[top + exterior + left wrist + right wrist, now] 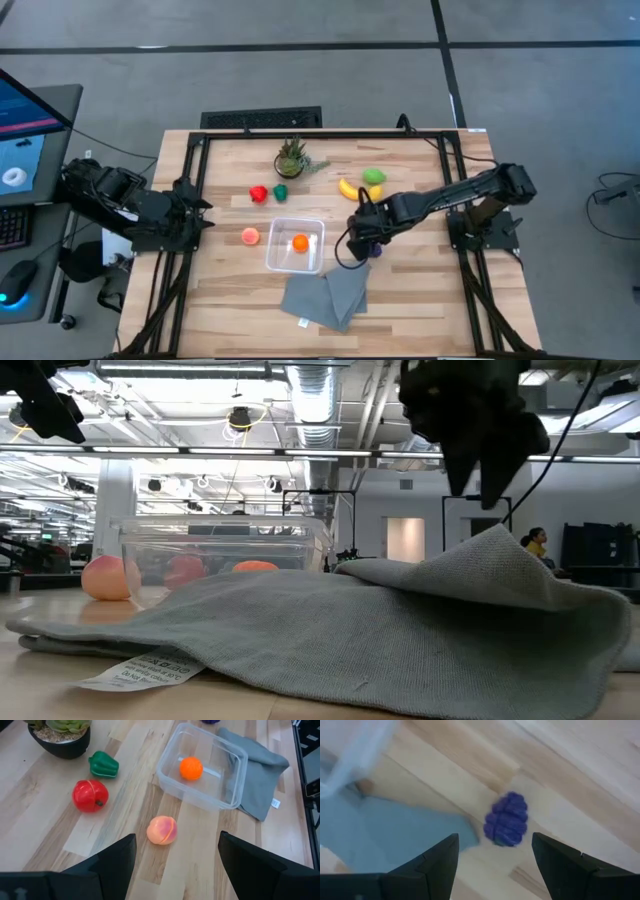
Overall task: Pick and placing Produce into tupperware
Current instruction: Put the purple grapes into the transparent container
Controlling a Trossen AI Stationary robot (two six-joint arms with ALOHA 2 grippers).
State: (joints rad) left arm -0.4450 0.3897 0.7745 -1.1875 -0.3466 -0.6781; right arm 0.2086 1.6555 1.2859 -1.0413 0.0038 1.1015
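The right gripper (495, 851), fingers spread, hovers over the purple grape bunch (506, 819) lying just beside the grey cloth (395, 837); it looks light, stiff and bumpy, best pinched across its narrow middle

Bright, even overhead light with soft shadows. Ceiling lamps (160, 485) glare in the low view. The right wrist view is motion-blurred; the purple fruit (507, 819) is smeared.
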